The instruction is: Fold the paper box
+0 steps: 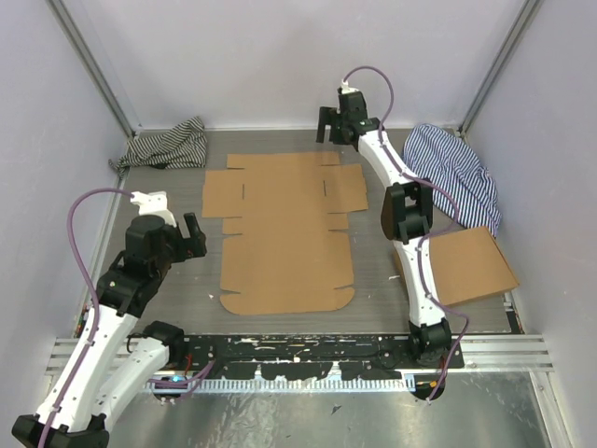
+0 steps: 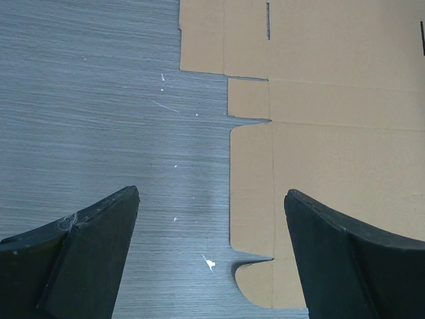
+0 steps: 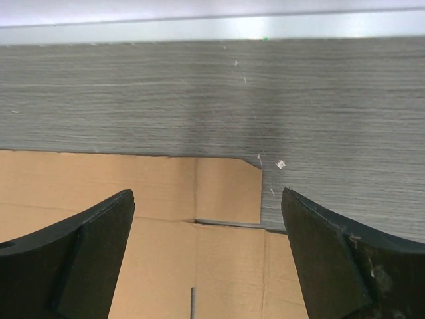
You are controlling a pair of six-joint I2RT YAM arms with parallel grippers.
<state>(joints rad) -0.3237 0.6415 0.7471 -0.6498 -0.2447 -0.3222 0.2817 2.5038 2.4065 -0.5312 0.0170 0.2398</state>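
1. The left gripper (image 2: 211, 193) has its jaws spread wide with nothing between them. In the left wrist view its two dark fingers (image 2: 86, 252) fill the lower corners, and between them lie grey table (image 2: 99, 100) and the box's left edge.
2. In the top view this gripper sits at the left middle of the frame, just beside the left edge of the paper box (image 1: 284, 233). It does not touch the board.
3. The right gripper (image 3: 207, 193) is also spread wide and holds nothing. In the top view it is at the upper centre, over the upper edge of the paper box near its upper-right corner.
4. In the right wrist view the cardboard fills the lower left and centre. A corner of one flap ends between the fingers, with bare table above and to the right.
5. The paper box lies flat and unfolded in the centre of the top view. It has a wide panel with side flaps toward the top of the frame and rounded tabs at its lower corners. Short slits show in the upper panel.
6. A second cardboard box (image 1: 471, 266) lies flat at the right middle, well apart from the paper box and behind the right arm.
7. One striped cloth (image 1: 168, 145) is bunched at the upper left, and another striped cloth (image 1: 457, 173) at the upper right touches the second cardboard box's top edge.
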